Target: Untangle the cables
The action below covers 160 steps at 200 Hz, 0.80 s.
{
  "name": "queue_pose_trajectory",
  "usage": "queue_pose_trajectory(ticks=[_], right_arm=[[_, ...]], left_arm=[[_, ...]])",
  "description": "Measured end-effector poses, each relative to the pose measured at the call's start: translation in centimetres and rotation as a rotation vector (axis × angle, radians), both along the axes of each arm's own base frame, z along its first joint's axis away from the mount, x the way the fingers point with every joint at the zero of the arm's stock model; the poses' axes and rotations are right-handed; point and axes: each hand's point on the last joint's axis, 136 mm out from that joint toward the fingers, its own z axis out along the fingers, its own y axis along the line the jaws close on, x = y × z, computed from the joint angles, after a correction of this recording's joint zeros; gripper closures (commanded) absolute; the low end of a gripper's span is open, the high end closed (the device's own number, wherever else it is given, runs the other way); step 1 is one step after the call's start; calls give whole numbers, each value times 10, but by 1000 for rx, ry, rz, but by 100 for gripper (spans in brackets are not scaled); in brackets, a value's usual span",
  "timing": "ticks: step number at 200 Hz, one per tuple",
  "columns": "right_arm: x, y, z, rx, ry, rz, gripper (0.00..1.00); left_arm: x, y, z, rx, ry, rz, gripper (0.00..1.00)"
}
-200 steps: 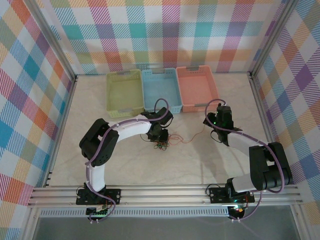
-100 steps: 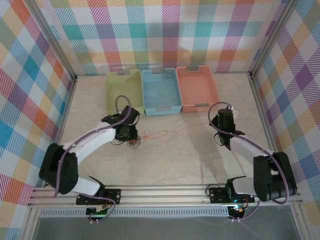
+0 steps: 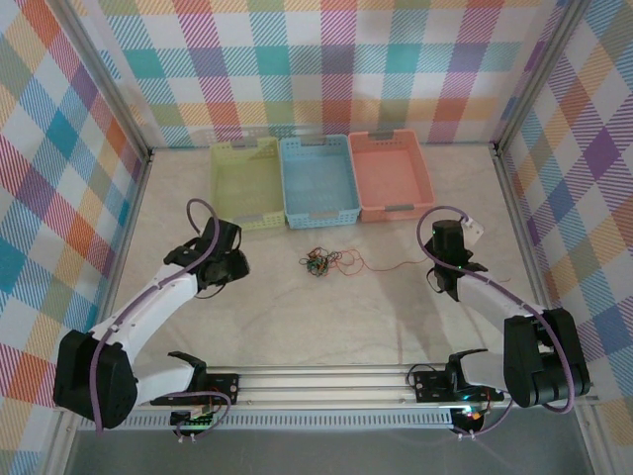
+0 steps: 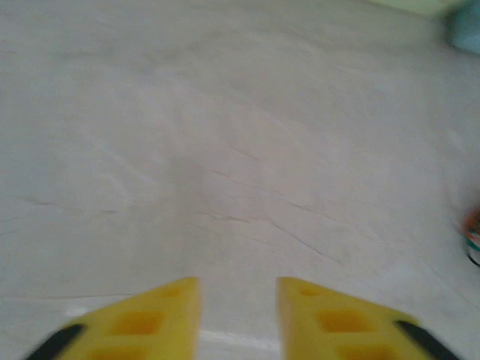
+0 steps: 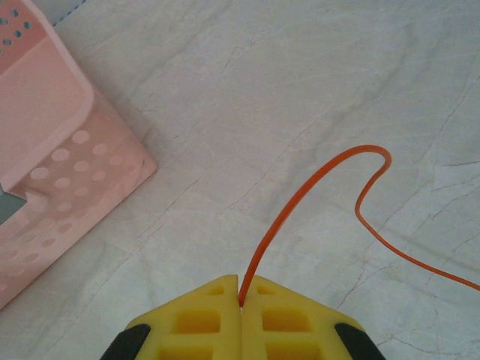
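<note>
We see the cables (image 3: 319, 263) knotted in the middle of the table (image 3: 297, 327), between our arms, with one orange cable (image 5: 367, 148) running sideways to our right gripper (image 5: 241, 296), which pinches it tight, while our left gripper (image 4: 238, 294), a bit nearer the knot, is spread and holds nothing.

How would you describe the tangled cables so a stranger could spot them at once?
Three baskets stand in a row at the far side of the table, the blue basket in the middle. Just in front of it lie the cables, a small knot of thread-thin red and dark wires, unlike the thick lilac cables on the arms.
</note>
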Motion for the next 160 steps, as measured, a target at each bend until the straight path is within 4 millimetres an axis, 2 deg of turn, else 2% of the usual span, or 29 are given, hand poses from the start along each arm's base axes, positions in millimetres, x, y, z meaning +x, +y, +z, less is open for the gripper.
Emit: queue_pose_trajectory(ticks=[18, 48, 70, 93, 121, 160], right_arm=[[2, 3, 0, 12, -5, 13, 100], [5, 8, -1, 32, -8, 35, 100], [6, 11, -2, 43, -11, 48, 100], [7, 14, -4, 52, -8, 60, 100], [7, 17, -6, 62, -1, 73, 100], [9, 20, -7, 74, -4, 87, 100]], left_arm=[[-1, -32, 6, -59, -7, -98, 28], [4, -102, 15, -73, -6, -297, 20], [17, -137, 11, -65, 13, -353, 12], [38, -160, -4, -39, 48, -364, 10], [62, -177, -24, 18, 84, -338, 9], [77, -192, -47, 86, 132, -317, 12]])
